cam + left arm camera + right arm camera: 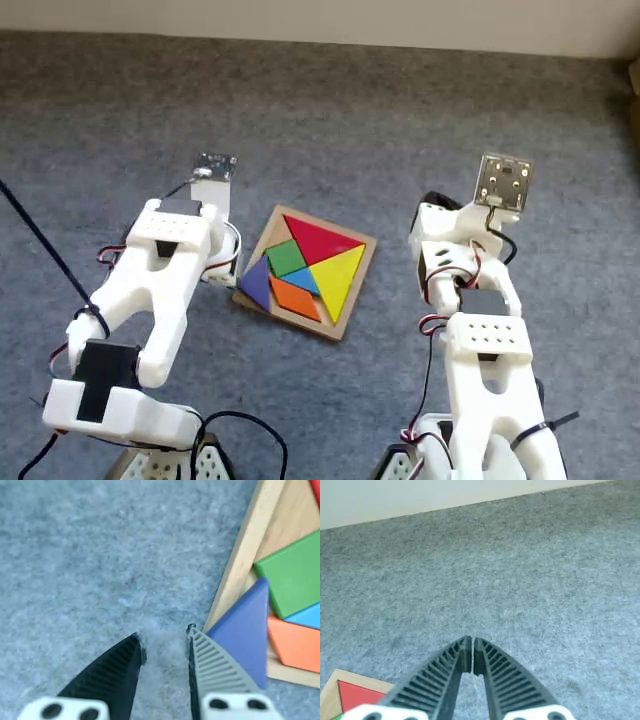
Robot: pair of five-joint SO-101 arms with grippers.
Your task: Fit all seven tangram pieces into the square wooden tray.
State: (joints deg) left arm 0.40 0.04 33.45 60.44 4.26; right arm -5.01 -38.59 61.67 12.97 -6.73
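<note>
The square wooden tray (352,292) lies on the carpet between the two arms. It holds a red triangle (318,240), a yellow triangle (340,278), a green square (286,258), a small light-blue piece (300,280) and an orange piece (295,297). A blue-purple triangle (245,630) rests across the tray's rim (240,555) at its left corner, partly inside. My left gripper (165,640) is open just outside that corner, its grey finger (212,670) right beside the triangle and nothing between the fingers. My right gripper (472,652) is shut and empty over bare carpet beyond the tray's far corner (334,682).
Grey carpet (330,120) covers the whole work area, with a pale wall (420,497) along the far edge. The left arm (165,270) stands close to the tray's left side and the right arm (485,340) to its right. Cables trail near both bases.
</note>
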